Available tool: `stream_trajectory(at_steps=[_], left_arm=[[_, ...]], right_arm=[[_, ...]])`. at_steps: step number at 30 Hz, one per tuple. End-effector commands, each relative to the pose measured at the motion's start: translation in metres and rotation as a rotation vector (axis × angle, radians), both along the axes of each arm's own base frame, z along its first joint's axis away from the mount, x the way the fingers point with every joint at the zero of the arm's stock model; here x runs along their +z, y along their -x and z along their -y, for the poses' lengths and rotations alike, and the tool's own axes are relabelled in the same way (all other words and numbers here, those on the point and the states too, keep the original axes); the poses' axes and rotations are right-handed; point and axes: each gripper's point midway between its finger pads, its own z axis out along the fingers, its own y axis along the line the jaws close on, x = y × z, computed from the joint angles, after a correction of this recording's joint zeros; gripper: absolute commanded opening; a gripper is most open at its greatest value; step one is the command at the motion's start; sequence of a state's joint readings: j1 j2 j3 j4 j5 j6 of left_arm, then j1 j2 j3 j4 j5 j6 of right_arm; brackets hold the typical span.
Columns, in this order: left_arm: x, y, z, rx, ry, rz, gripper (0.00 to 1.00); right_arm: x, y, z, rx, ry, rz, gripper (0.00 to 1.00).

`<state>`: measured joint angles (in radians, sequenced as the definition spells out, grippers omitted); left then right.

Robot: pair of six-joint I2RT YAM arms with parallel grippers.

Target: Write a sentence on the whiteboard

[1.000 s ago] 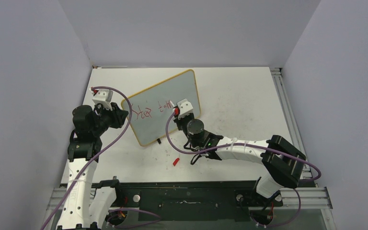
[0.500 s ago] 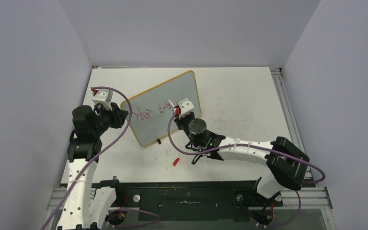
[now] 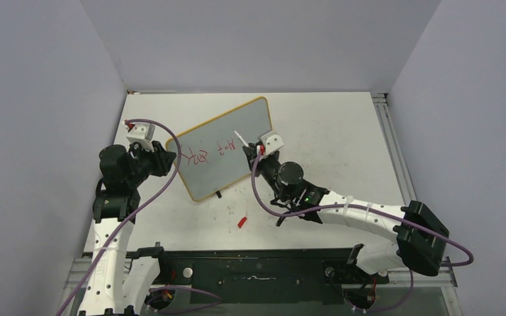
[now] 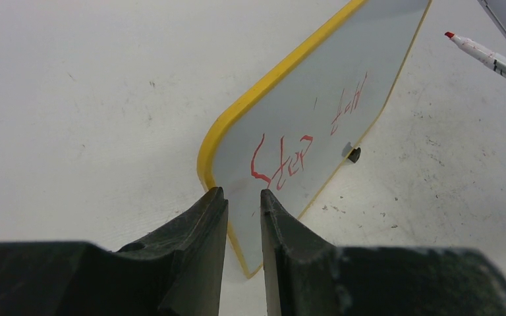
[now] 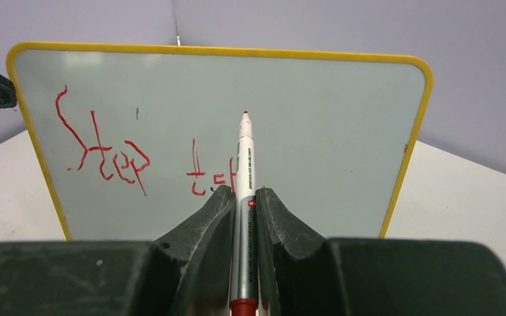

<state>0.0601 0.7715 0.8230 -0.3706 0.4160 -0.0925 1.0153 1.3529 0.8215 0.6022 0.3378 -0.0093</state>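
The whiteboard [image 3: 227, 158] stands tilted on the table, yellow-framed, with the sentence [image 3: 201, 157] in red: "Step" and a few further letters. My left gripper [image 3: 168, 160] is part open near the board's left edge; in the left wrist view the fingers [image 4: 219, 205] hold nothing, with the board beyond them. My right gripper [image 3: 258, 150] is shut on a white marker [image 3: 242, 140] with a red tip. In the right wrist view the marker [image 5: 244, 158] points at the board [image 5: 316, 131], to the right of the writing [image 5: 105, 158], and its tip looks just off the surface.
A red marker cap [image 3: 242, 221] lies on the white table in front of the board. A black board foot [image 4: 353, 155] rests on the table. Grey walls close in the left, back and right sides. A metal rail [image 3: 389, 131] runs along the right edge.
My right arm has moved up, so the marker tip has come off the last letters. The left gripper and the board have not moved.
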Motion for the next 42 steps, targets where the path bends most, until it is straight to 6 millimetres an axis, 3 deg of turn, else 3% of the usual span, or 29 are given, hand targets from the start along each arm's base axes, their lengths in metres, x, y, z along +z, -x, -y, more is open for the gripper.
stream_trajectory(at_steps=[1,7,21,42], left_arm=[[0.006,-0.002,-0.002,0.003,-0.002,0.028,0.24],[0.006,-0.003,-0.002,0.003,0.000,0.025,0.24],[0.005,-0.003,-0.002,0.003,0.000,0.023,0.24],[0.004,-0.004,-0.003,0.008,-0.001,0.019,0.24]], right_arm=[[0.002,0.000,0.010,0.028,-0.038,-0.022,0.05],[-0.022,-0.008,0.014,0.038,-0.019,-0.062,0.05],[-0.046,-0.024,0.000,0.046,0.017,-0.093,0.05],[-0.050,-0.034,-0.003,0.027,0.041,-0.081,0.05]])
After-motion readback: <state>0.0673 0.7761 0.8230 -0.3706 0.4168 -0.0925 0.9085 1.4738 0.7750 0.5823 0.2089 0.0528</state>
